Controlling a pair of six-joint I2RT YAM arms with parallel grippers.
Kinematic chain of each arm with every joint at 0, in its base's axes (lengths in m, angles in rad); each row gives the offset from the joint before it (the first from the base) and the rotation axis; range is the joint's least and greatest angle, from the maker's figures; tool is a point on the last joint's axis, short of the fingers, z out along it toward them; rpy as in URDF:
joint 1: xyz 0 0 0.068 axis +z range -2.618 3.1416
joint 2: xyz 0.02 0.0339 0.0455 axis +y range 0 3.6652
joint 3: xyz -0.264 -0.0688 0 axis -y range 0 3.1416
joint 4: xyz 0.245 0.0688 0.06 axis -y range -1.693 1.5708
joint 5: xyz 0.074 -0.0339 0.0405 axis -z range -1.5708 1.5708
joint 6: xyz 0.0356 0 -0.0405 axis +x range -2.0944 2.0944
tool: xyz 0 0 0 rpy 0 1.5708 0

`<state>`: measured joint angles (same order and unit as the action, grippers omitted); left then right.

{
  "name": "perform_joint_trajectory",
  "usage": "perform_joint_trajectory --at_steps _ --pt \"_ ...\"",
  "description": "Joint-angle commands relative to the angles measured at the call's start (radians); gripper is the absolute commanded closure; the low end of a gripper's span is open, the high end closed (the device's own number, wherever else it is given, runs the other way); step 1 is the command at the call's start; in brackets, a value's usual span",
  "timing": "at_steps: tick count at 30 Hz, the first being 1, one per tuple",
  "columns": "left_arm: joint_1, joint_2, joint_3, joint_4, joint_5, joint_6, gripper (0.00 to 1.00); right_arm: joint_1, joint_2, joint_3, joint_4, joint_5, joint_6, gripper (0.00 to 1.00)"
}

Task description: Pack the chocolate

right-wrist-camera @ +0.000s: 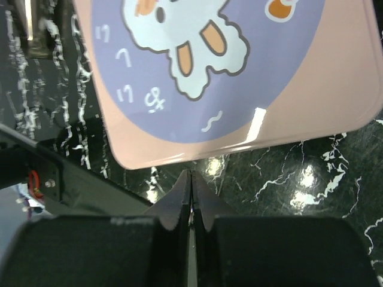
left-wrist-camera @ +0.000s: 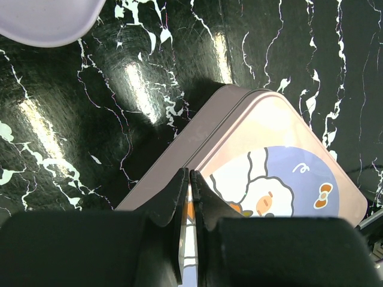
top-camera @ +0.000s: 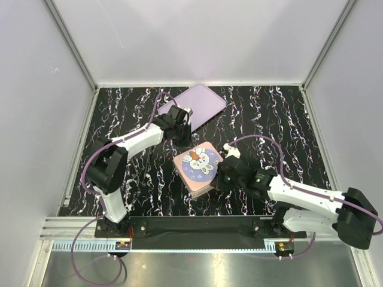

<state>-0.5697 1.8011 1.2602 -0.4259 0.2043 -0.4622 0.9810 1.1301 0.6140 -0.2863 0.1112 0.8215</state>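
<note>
Pink and square, the tin [top-camera: 198, 168] sits mid-frame on the black marbled table [top-camera: 275, 119] with its bunny lid [top-camera: 201, 161] on, so nothing inside shows. The chocolate appears in no view, and I cannot tell whether it lies in the tin. A lilac tray [top-camera: 200, 103] lies at upper centre.

The left wrist view shows the tin's side wall and the seam under the lid. The right wrist view shows the print close up, filling the top of the frame.

From above, the left arm bends in from the lower left. The left gripper [top-camera: 184, 139] is between tray and tin, fingers pressed together, tips over the lid's corner. The right arm stretches low from the lower right. The right gripper [top-camera: 220, 177] is just beside the tin's right edge, fingers together on nothing.
</note>
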Motion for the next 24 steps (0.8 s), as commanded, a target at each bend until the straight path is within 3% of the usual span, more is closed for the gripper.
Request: perform_joint_trajectory --at_steps 1,5,12,18,24 --pt "-0.009 -0.045 0.001 -0.017 -0.003 0.002 0.90 0.007 -0.087 0.065 -0.060 0.010 0.007 0.93" --pt "-0.012 -0.054 -0.008 -0.011 -0.005 0.002 0.90 0.007 -0.110 0.107 -0.103 0.033 -0.016 0.90" --pt "-0.012 -0.068 -0.035 0.018 0.009 -0.001 0.90 0.007 0.104 0.225 -0.181 0.102 -0.070 0.88" --pt "-0.015 -0.062 -0.050 0.030 0.010 -0.004 0.90 0.007 0.125 0.094 -0.113 0.051 0.011 0.89" --pt "-0.019 -0.059 -0.038 0.012 0.007 0.000 0.89 0.008 0.094 0.087 -0.114 0.062 0.013 0.88"
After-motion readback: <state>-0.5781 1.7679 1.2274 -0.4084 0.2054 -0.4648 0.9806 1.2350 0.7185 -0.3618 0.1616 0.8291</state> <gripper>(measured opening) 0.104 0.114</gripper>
